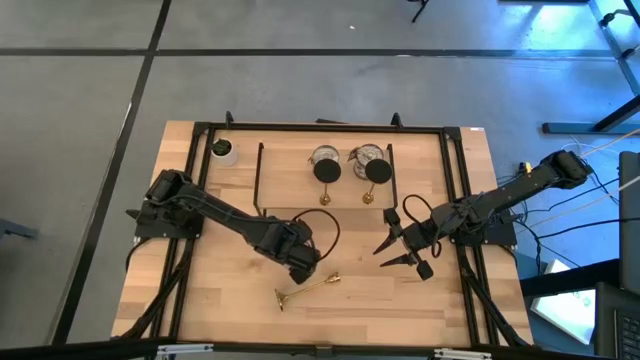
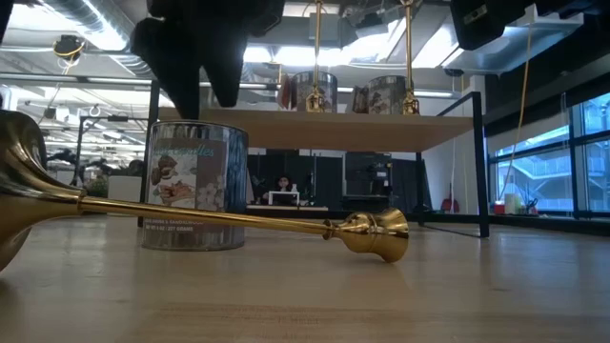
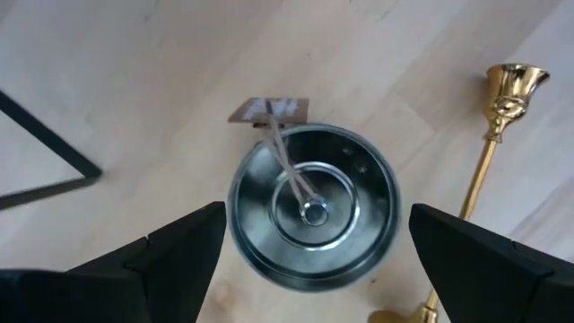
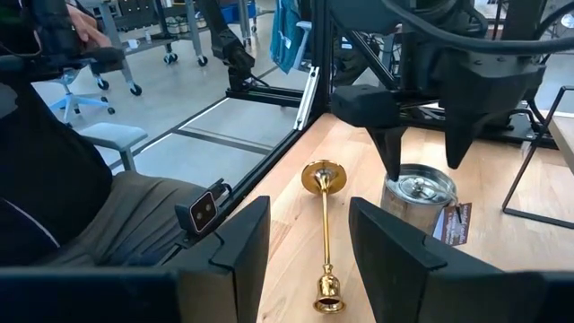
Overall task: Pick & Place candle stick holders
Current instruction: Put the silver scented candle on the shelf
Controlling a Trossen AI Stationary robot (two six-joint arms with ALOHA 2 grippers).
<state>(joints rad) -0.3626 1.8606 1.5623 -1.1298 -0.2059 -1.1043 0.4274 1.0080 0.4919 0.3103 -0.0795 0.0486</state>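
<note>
Fingers of the left gripper [image 3: 309, 247] are spread wide, poised above a squat silvery round cup [image 3: 312, 208] standing on the wooden tabletop [image 1: 230, 290]. Just beside it lies a slim gold-brass stemmed candlestick [image 1: 307, 288]. Rightward, the right gripper [image 1: 403, 252] hovers, fingers parted, holding nothing.

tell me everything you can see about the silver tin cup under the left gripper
The silver cup is a squat round metal tin with a shiny lid showing concentric rings and a small centre knob. A printed label wraps its side, and a small brown tag on a string lies beside it. It stands upright on the wooden table, next to the fallen brass candlestick. The left gripper hovers open right above it, fingers to either side, not touching.
</note>
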